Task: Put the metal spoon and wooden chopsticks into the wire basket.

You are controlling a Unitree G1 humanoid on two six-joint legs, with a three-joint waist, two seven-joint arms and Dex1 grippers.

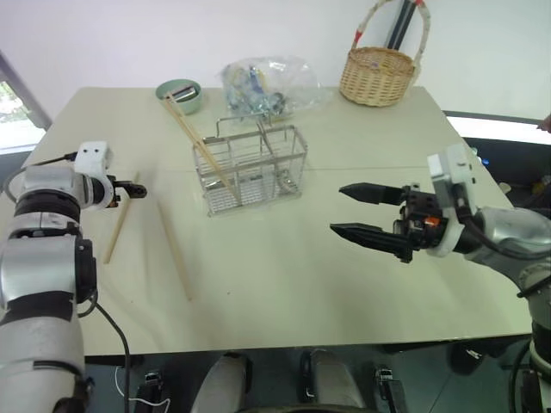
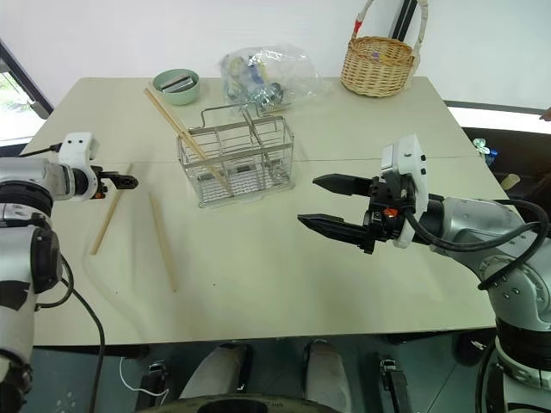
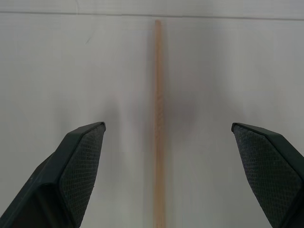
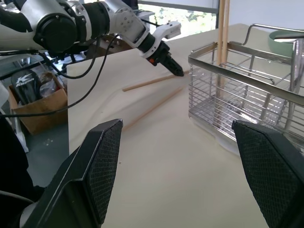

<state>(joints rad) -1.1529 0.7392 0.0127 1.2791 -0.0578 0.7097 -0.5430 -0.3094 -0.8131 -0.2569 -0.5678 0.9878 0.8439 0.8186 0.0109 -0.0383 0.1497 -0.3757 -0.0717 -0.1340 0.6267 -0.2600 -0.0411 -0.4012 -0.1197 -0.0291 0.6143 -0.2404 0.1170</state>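
Note:
The wire basket stands at the table's middle, with two wooden chopsticks leaning in its left compartment. Two more chopsticks lie flat on the table to its left, one further left than the other. My left gripper hangs open just above the far end of the left one, and this stick runs between its fingers. Right of the basket, my right gripper is open and empty, pointing left. A dark shape lies in the basket's right compartment; I cannot tell whether it is the metal spoon.
At the table's back edge are a green bowl, a clear plastic bag of items and a round wicker basket. A cardboard box sits on the floor past the table's left side.

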